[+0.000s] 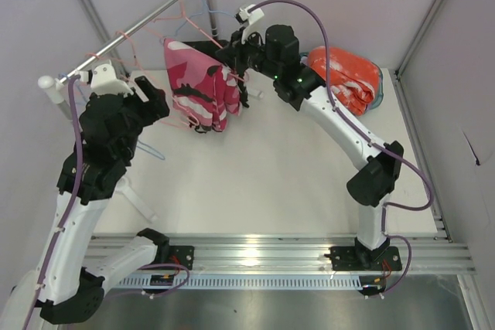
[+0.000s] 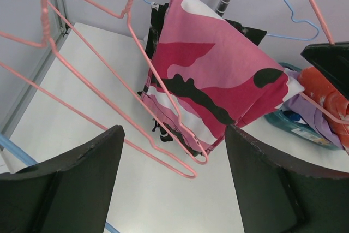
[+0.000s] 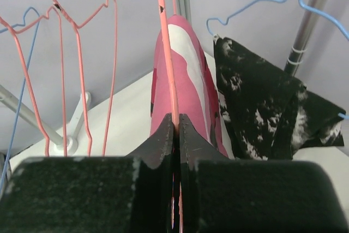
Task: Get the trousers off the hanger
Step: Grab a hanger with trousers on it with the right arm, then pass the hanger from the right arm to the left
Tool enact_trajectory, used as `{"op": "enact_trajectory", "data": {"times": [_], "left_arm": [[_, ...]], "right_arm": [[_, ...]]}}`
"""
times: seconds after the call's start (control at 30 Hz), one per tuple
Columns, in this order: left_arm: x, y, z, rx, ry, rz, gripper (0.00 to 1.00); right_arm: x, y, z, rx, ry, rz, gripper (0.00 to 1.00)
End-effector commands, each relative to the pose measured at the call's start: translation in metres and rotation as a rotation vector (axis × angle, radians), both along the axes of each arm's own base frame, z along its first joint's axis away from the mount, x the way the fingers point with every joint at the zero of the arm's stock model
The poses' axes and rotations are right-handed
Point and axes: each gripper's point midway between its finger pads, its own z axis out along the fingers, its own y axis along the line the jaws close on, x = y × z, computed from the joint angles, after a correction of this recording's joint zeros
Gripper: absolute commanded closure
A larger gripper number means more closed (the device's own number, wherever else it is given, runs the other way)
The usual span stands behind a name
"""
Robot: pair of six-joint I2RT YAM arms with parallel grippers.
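Observation:
Pink-magenta patterned trousers (image 1: 198, 86) (image 2: 218, 75) (image 3: 188, 88) hang folded over a pink wire hanger (image 3: 166, 53). My right gripper (image 1: 236, 63) (image 3: 176, 119) is shut on that hanger's wire just above the cloth. Black trousers with white speckles (image 3: 262, 107) (image 2: 246, 29) hang right behind them, next to a blue hanger (image 3: 256, 5). To the left of the pink trousers, my left gripper (image 1: 151, 95) (image 2: 173, 132) is open and holds nothing. An empty pink hanger's lower corner (image 2: 185, 173) hangs between the left gripper and the cloth.
A metal rail (image 1: 131, 27) on grey posts carries several empty pink hangers (image 3: 82, 53) (image 2: 82, 47). At the back right, a teal basket (image 2: 294, 129) holds orange trousers (image 1: 344, 75) (image 2: 327, 96) and lavender ones (image 2: 306, 107). Walls close in on both sides.

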Motion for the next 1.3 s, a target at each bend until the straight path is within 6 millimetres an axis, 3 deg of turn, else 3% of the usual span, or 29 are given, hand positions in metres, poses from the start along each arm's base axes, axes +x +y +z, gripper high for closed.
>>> {"op": "enact_trajectory", "data": {"times": [0.0,0.3,0.33,0.43,0.57,0.67,0.8,0.87,1.0,1.27], "left_arm": [[0.005,-0.005,0.016,-0.018,-0.053,-0.024,0.19],[0.017,-0.029,0.017,-0.077,-0.055,-0.115,0.18],[0.018,-0.035,0.021,-0.092,-0.063,-0.140,0.18],[0.024,-0.062,0.031,-0.178,-0.071,-0.253,0.16],[0.036,-0.089,0.033,-0.329,-0.061,-0.323,0.15],[0.042,-0.114,0.040,-0.447,-0.072,-0.412,0.15],[0.043,-0.162,0.046,-0.550,-0.054,-0.561,0.15],[0.047,-0.182,0.046,-0.565,-0.046,-0.591,0.15],[0.037,-0.221,0.046,-0.622,-0.044,-0.662,0.16],[0.035,-0.267,0.051,-0.739,-0.100,-0.732,0.20]], "right_arm": [[-0.043,-0.044,0.140,0.277,-0.288,-0.025,1.00],[-0.053,-0.074,0.117,0.236,-0.229,-0.117,1.00],[-0.052,-0.074,0.102,0.218,-0.204,-0.122,1.00],[-0.073,-0.093,0.111,0.262,-0.211,-0.131,1.00],[-0.103,-0.114,0.100,0.280,-0.223,-0.128,1.00],[-0.115,-0.126,0.097,0.306,-0.221,-0.136,1.00],[-0.137,-0.142,0.089,0.335,-0.209,-0.132,1.00],[-0.144,-0.146,0.088,0.354,-0.198,-0.123,1.00],[-0.152,-0.156,0.082,0.356,-0.182,-0.152,1.00],[-0.169,-0.180,0.075,0.352,-0.161,-0.221,1.00]]}}
